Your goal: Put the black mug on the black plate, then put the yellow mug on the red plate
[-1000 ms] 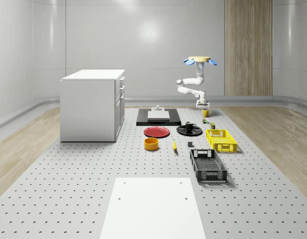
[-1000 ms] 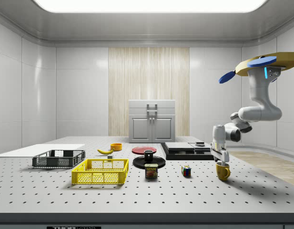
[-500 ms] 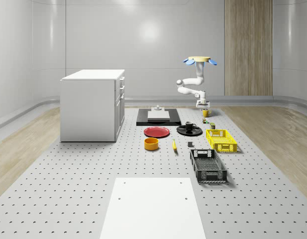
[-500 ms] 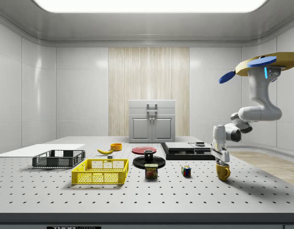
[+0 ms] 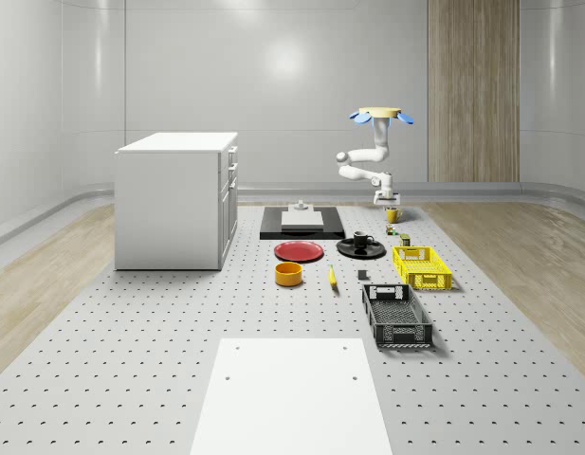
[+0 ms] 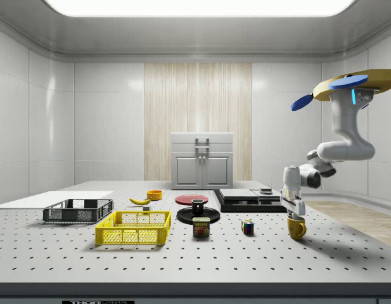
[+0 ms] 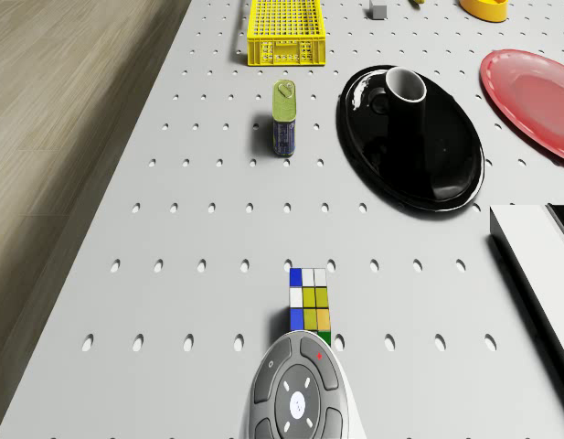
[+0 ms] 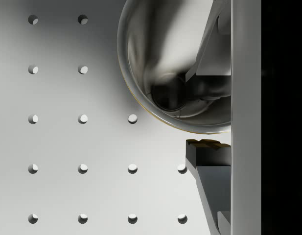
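Observation:
The yellow mug stands upright on the table near the side view's right. My gripper comes straight down on it and is open around its wall. In the wrist view one finger reaches inside the yellow mug and the other is clear of its outside. The drone hovers above and beyond the mug, arm bent down. The black mug sits upright on the black plate. Beside that plate lies the red plate, bare.
A colour cube and a small can lie between the yellow mug and the black plate. A yellow crate, black crate, orange bowl and banana sit nearer the front. A white cabinet stands at the whole-scene view's left.
The fingers are open around the yellow mug's wall. Drone, arm and mug stay where they were.

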Controlling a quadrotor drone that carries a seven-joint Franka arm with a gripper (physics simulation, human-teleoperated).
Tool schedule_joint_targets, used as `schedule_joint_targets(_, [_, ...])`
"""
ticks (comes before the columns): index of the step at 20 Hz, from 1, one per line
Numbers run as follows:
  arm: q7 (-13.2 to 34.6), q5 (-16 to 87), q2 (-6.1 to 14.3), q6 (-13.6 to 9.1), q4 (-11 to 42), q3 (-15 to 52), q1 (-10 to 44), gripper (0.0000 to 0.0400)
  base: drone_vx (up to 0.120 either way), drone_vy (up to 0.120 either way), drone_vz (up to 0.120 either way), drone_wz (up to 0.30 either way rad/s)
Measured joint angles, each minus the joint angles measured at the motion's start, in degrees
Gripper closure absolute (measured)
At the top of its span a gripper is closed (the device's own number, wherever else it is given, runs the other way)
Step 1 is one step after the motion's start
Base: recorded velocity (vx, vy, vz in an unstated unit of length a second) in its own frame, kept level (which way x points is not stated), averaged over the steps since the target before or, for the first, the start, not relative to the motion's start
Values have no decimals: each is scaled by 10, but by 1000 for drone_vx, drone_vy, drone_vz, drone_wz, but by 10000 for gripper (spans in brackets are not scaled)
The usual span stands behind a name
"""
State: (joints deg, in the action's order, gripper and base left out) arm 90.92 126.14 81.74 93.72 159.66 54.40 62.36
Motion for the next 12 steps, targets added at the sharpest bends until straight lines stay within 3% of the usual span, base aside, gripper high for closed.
schedule_joint_targets(6, [-1, -21, -1, -16, 15, 23, -8, 289, 0, 0, 7, 0])
schedule_joint_targets(12, [1, -49, -1, -33, 31, 53, -16, 290, 0, 0, 120, 0])
